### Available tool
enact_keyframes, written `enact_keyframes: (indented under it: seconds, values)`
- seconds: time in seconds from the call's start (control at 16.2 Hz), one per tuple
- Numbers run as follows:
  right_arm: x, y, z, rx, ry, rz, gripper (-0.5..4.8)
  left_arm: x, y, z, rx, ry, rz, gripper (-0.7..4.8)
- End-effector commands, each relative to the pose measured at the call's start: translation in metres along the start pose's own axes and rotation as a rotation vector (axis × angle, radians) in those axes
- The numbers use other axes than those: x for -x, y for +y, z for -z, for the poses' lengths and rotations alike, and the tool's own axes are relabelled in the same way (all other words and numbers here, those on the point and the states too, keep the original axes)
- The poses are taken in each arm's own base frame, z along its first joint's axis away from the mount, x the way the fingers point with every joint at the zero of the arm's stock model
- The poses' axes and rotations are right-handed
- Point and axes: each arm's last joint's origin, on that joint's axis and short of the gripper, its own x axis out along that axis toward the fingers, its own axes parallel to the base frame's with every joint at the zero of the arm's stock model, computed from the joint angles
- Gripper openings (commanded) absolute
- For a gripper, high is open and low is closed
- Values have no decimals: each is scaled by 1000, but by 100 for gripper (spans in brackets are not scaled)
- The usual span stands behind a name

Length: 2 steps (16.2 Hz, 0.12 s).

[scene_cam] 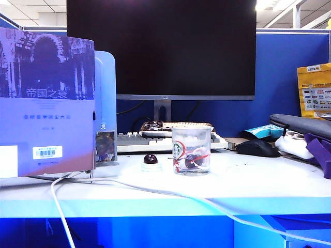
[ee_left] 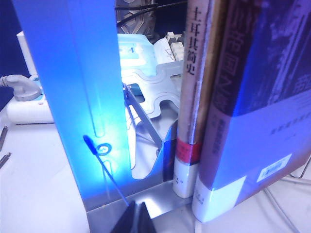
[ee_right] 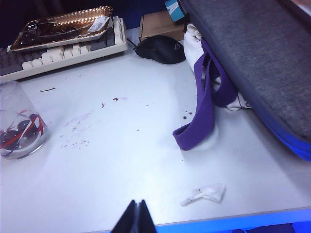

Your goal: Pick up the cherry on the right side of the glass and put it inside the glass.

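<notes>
Inside the glass (scene_cam: 191, 150), low against its bottom: the cherry (scene_cam: 192, 160), dark and glossy, seen through the clear wall behind the red ribbon lines and the small green logo. Upright on the white table (scene_cam: 248, 181), toward the middle of it and well back from the front edge; also visible from the right wrist camera (ee_right: 19, 121), dark fruit at its base. Just beside the glass, on the side nearer the books: a second dark cherry (scene_cam: 150, 158) resting on a small clear disc, apart from the glass. Behind both, along the back edge: a keyboard (scene_cam: 155, 142) carrying a gold foil tray (ee_right: 60, 24), a black mouse (ee_right: 160, 48), and a large dark monitor (scene_cam: 161, 46). Toward the right edge: a grey padded case (ee_right: 257, 58) and a purple strap (ee_right: 201, 111); purple stains and a scrap of crumpled wrapper (ee_right: 204, 193) on the bare surface. Toward the left edge: books (ee_left: 243, 97) standing in a blue bookend (ee_left: 82, 87). Right gripper (ee_right: 137, 213) near the front edge, jaws pressed together, holding nothing. Left gripper (ee_left: 136, 216) low before the bookend, jaws likewise closed and empty.
</notes>
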Motion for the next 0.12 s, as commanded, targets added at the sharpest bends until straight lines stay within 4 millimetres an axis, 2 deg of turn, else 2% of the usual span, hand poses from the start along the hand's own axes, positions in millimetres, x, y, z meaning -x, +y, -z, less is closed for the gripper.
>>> enact_keyframes:
  seconds: [0.06,0.12]
  values:
    - [0,0,1,-5,2,2,-1,0,0,1,-4,9,3,-5]
    - [0,0,1,-5,2,2,-1,0,0,1,-4,9,3,-5]
